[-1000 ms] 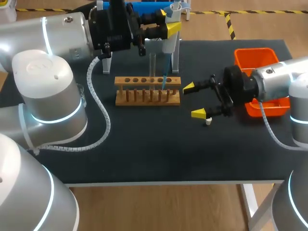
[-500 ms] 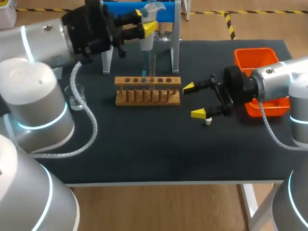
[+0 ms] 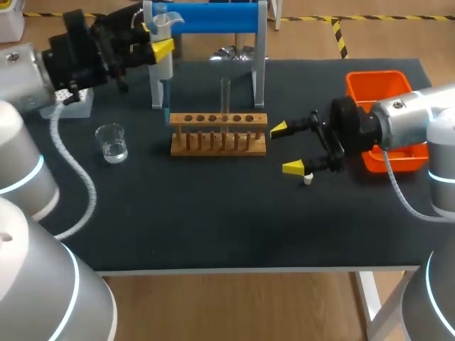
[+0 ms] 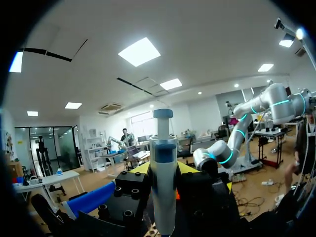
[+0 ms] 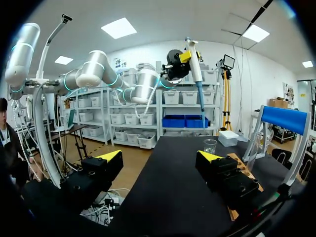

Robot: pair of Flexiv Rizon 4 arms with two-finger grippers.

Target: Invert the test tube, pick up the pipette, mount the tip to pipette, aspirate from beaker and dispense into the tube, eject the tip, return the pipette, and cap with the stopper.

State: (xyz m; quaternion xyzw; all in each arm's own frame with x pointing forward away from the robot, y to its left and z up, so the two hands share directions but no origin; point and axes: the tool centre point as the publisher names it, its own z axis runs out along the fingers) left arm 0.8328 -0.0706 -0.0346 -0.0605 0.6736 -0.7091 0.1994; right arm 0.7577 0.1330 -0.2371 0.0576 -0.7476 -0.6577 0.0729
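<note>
My left gripper (image 3: 152, 45) is shut on the white and blue pipette (image 3: 162, 58), held upright above the table's back left, with its blue tip (image 3: 167, 94) pointing down beside the stand's left leg. In the left wrist view the pipette (image 4: 163, 170) stands between my yellow fingertips. A clear test tube (image 3: 225, 94) stands upright in the wooden rack (image 3: 218, 135). The glass beaker (image 3: 112, 143) with some liquid sits left of the rack. My right gripper (image 3: 286, 148) is open just right of the rack, above the small white stopper (image 3: 308, 180). The right wrist view shows the pipette (image 5: 195, 64) high up and the beaker (image 5: 210, 145) far ahead.
A blue-topped pipette stand (image 3: 206, 15) straddles the table behind the rack. An orange tray (image 3: 375, 84) lies at the right edge, partly under my right arm. A white box (image 3: 71, 103) sits at the back left. Dark mat lies bare in front of the rack.
My left arm has carried the pipette leftwards, from over the test tube in the rack to the stand's left leg. The right arm has not moved.
</note>
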